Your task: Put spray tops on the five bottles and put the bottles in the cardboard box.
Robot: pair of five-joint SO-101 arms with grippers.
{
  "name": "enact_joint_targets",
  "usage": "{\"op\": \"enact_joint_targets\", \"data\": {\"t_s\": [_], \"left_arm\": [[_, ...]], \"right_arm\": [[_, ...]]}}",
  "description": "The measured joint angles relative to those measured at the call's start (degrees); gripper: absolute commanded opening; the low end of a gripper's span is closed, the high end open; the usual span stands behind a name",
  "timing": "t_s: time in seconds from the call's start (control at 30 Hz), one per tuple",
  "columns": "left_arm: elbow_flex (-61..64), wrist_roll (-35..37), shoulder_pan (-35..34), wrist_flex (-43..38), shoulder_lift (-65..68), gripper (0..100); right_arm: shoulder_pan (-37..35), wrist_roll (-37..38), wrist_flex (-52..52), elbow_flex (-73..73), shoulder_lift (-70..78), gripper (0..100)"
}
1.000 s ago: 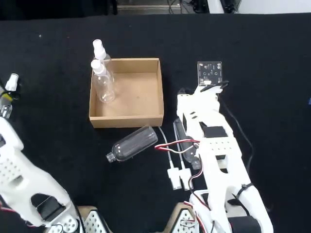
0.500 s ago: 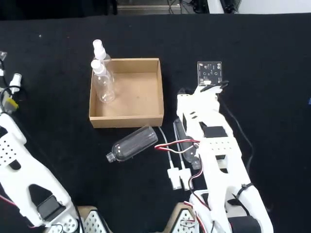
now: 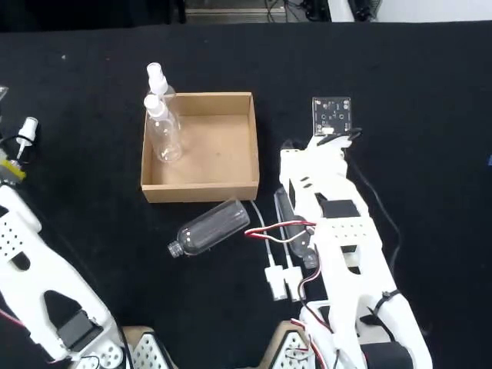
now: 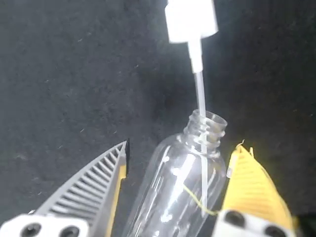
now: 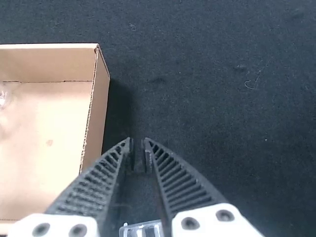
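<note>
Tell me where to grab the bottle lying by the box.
Grip the bottle around the middle of its body, coming down from above. It lies on its side in front of the box, slanted, bare neck pointing away from the box, so set the jaws across its width. That spot is clear of the cable plugs beside it.

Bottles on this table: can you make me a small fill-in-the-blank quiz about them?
___ capped bottles stand at the cardboard box's corner. A capless bottle beside the box lies on its ___. The left gripper is ___ around another bottle with a raised spray top. The right gripper, shut, holds ___.
Missing: two; side; open; nothing.
</note>
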Motion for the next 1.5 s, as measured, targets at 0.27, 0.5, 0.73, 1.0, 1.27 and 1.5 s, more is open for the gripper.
{"op": "enact_joint_targets", "data": {"t_s": [0.27,0.5,0.73,1.0,1.27,1.5], "left_arm": [[-0.18,-5.63,-2.73,6.24,0.00,31],[-0.18,-7.74,-2.55,7.47,0.53,31],[-1.41,-7.74,-2.73,7.30,5.19,30],[-8.35,-7.65,-2.81,8.53,6.51,14],[-9.58,-7.30,-1.05,11.25,6.59,12],[-9.58,-0.97,-0.97,11.25,6.59,12]], "right_arm": [[0.00,0.00,0.00,0.00,0.00,1.1],[0.00,0.00,0.00,0.00,0.00,1.1],[0.00,0.00,0.00,0.00,0.00,1.1],[0.00,0.00,0.00,0.00,0.00,1.1],[0.00,0.00,0.00,0.00,0.00,1.1],[0.00,0.00,0.00,0.00,0.00,1.1]]}}
